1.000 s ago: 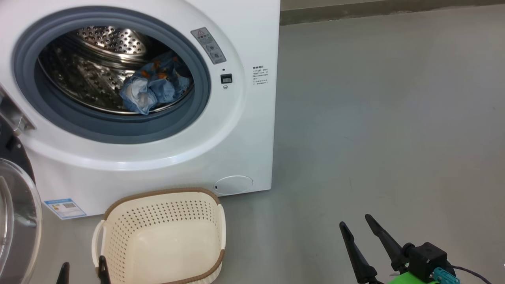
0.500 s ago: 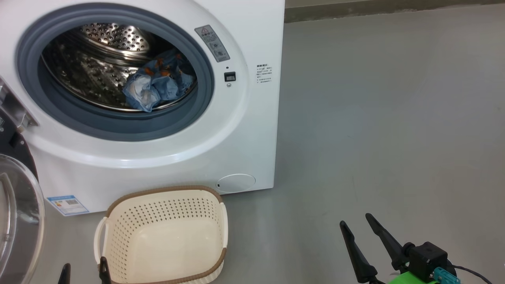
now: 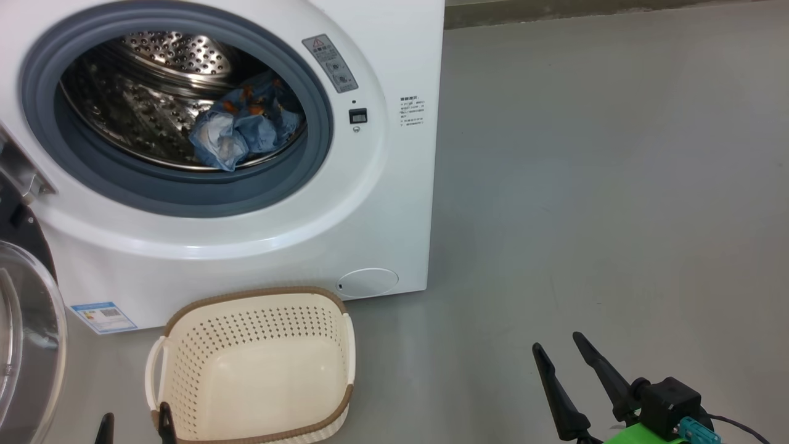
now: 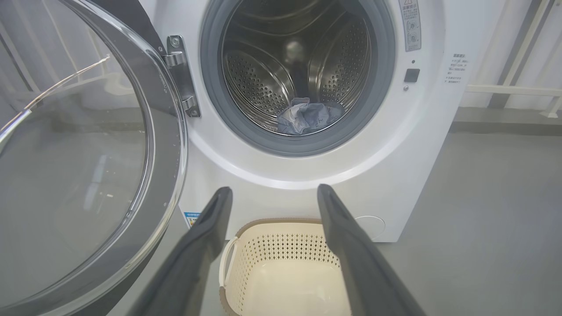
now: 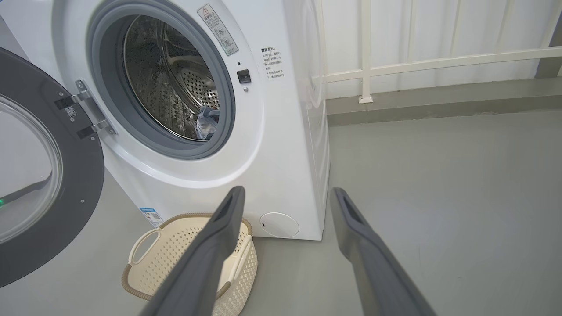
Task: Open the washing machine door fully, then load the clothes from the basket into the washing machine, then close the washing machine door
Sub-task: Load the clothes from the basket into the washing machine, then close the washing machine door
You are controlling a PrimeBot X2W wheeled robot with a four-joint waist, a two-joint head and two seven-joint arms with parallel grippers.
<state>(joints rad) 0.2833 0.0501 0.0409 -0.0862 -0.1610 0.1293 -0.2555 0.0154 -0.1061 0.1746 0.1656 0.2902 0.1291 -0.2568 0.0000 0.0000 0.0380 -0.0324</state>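
Two arms: left gripper (image 4: 274,193), right gripper (image 3: 558,343), fingers spread, empty.
Floor (image 3: 585,185): bare grey; white railing (image 5: 439,61) behind.
Clothes (image 3: 243,129): in drum (image 3: 142,105), 5 o'clock.
Basket (image 3: 246,295): washer's (image 3: 370,203) 6 o'clock.
Door (image 5: 83,175): open, 9 o'clock.
Sticker (image 3: 330,63): warning triangle, 2 o'clock; print unreadable.

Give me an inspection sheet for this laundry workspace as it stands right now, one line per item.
Surface: grey floor, bare.
Job's things: washing machine door swung wide open; clothes inside the washing machine; basket empty, on the floor in front of it.
Clutter: nothing seen.
Grippers: left gripper jaws apart, empty, near the basket; right gripper jaws apart, empty, over bare floor.
Cables: thin dark cable at the right wrist.
Surroundings: white railing behind the machine.
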